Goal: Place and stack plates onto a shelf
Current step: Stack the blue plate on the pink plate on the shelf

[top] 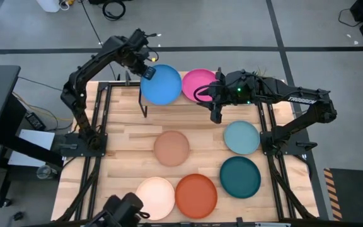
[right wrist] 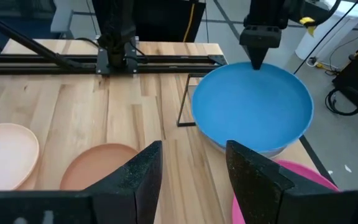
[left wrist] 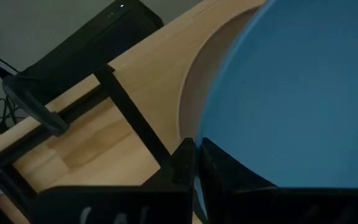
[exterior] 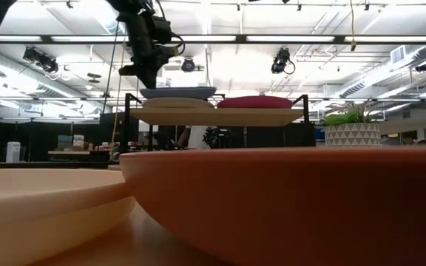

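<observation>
While your left gripper point(top: 147, 73) is clenched on the far rim of the bright blue plate point(top: 162, 85), treat this step as a set-down, not a drop. Below and ahead of that gripper lies the shelf point(exterior: 220, 116). The blue plate is over the shelf's end, and a pale plate point(left wrist: 194, 93) sits directly under it. From table height the blue one looks nearly seated, though I cannot tell whether the two rims touch all round.

Lower straight down until the plate bears on the one beneath. Keep it level, so the edge farthest from your fingers does not land first and skid. Centre it before you let go, because the pale rim shows past the blue one beside your fingers. Then part the fingers only enough to clear the rim, and lift straight up.

Just beside the blue plate, the magenta plate point(top: 197, 82) rests on the shelf's other half. Your right gripper point(top: 203, 96) hovers above it with fingers spread and nothing between them. Hold it there, clear of the left arm's path.
</observation>
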{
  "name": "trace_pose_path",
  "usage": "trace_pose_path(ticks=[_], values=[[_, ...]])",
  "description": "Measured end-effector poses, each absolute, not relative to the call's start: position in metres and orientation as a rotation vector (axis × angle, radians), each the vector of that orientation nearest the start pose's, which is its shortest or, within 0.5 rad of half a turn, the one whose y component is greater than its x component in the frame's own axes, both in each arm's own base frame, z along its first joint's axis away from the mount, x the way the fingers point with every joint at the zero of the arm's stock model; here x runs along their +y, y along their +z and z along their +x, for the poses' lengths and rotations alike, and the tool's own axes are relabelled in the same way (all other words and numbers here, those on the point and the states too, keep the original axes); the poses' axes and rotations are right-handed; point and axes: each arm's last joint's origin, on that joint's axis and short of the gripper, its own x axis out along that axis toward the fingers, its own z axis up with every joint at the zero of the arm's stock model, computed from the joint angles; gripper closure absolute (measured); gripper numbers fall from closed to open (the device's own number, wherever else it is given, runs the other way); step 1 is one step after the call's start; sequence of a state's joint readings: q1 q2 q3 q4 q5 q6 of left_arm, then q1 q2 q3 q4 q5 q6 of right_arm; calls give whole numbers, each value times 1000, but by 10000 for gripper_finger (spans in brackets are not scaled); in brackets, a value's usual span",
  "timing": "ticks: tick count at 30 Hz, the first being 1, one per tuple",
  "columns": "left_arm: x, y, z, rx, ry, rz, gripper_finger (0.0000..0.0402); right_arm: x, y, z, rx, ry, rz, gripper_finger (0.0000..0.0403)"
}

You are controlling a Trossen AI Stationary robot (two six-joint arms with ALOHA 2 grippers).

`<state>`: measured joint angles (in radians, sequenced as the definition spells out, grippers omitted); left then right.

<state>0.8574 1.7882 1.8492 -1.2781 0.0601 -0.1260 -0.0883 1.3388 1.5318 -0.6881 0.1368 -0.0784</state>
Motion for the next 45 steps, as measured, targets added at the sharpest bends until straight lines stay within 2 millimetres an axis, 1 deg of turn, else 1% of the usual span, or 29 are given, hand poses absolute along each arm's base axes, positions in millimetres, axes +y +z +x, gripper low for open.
trace_pose_path(ticks=[4,7,11,13,14,19,24,28,31,34,36,39,45], values=[[267,349,230,1056,758,-657,387,-28,421,272,503,-201,-88,220],[271,367,225,956,715,-690,387,-28,421,272,504,-201,-89,220],[276,390,224,818,747,-697,388,-29,419,269,535,-234,-101,220],[273,396,229,781,738,-681,388,-30,419,267,544,-265,-110,220],[270,397,236,759,724,-672,388,-30,420,264,546,-280,-114,220],[266,389,272,688,657,-691,388,-30,430,251,510,-325,-132,220],[272,375,298,629,648,-726,388,-29,443,232,449,-366,-141,220],[271,361,318,634,624,-744,388,-28,449,222,416,-373,-117,220],[268,351,334,637,616,-732,388,-28,451,219,405,-375,-112,220],[266,345,346,624,608,-715,388,-28,451,219,405,-376,-104,220],[263,343,352,620,603,-707,388,-28,451,219,404,-372,-97,220],[262,338,355,639,613,-698,388,-28,450,220,405,-367,-95,220],[263,338,354,644,617,-680,386,-28,450,220,404,-369,-87,220]])
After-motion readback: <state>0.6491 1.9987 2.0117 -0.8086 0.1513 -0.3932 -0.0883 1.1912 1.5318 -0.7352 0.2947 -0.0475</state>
